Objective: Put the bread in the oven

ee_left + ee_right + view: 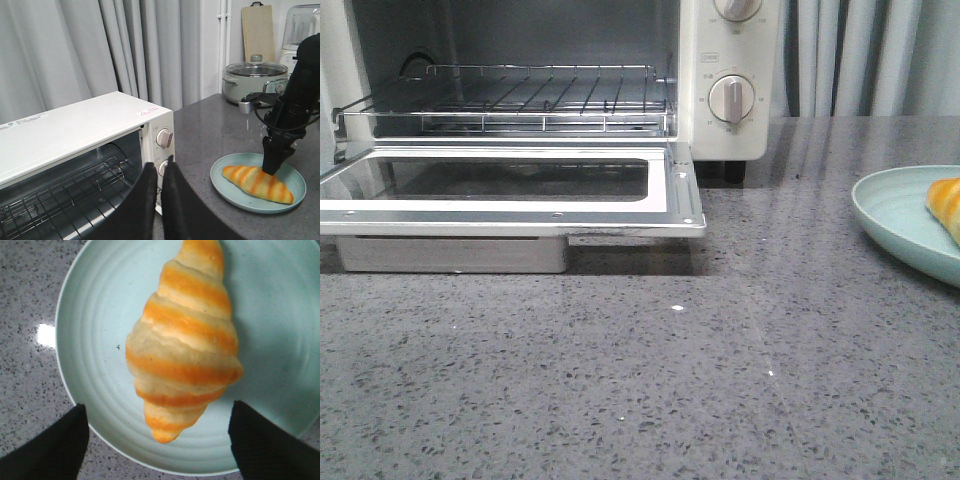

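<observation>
Overhead, the right gripper (pixel 159 440) straddles the plated bread (pixel 182 340).

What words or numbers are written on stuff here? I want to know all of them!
None can be read for sure.
Red-and-white sticker on top of the oven: too small to read.
Grey lettering on the oven's top near its back edge: too blurred to read.
Small boxed label above the lower knob: too small to read.
Marks around the knobs: too tiny to read.
The plate and bread carry no writing.

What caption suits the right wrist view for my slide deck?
Open right gripper poised over the glossy orange-and-cream striped croissant roll lying on a pale green plate.
</observation>
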